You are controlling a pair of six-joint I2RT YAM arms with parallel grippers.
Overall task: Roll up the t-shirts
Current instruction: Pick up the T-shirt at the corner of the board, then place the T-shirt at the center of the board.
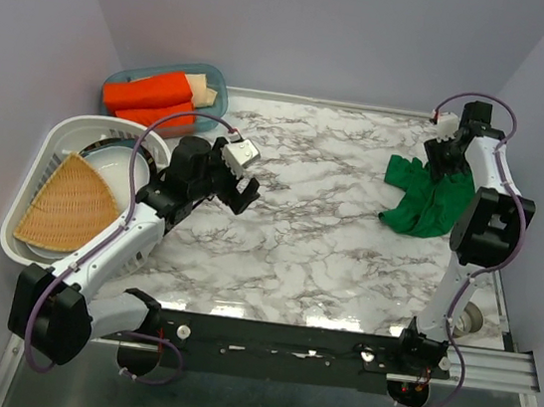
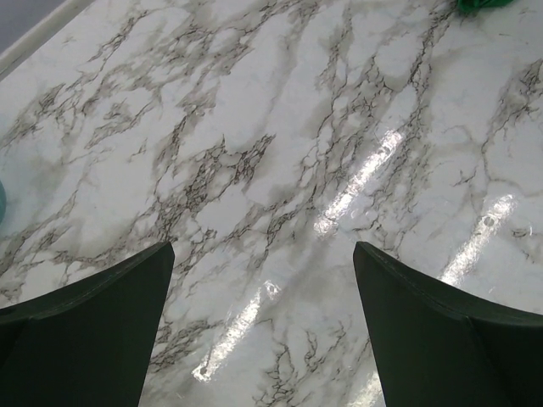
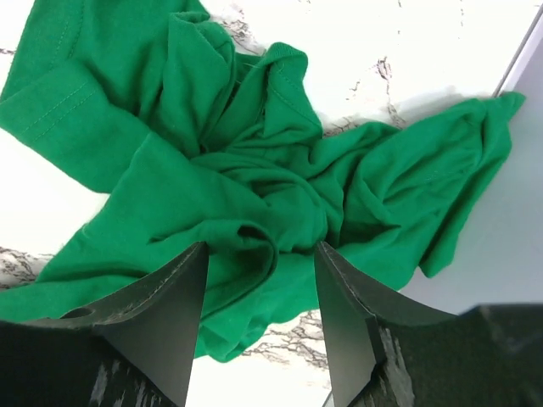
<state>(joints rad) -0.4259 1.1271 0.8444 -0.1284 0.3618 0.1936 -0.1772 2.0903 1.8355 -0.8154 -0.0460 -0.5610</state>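
The green t-shirt (image 1: 425, 199) lies crumpled (no clear axis) far right; the right gripper (image 3: 261, 284), reaching down, is closing over its folds.

You are looking at a marble-patterned table top (image 1: 319, 230), white with grey veining and glossy glare streaks. At its far left corner sits a teal bin (image 1: 217, 86). Just in front of that bin, at the left edge, stands a white slotted basket (image 1: 36, 167). Inside the basket, a fan-shaped woven wicker piece (image 1: 66, 205) lies on a white plate (image 1: 117, 158).
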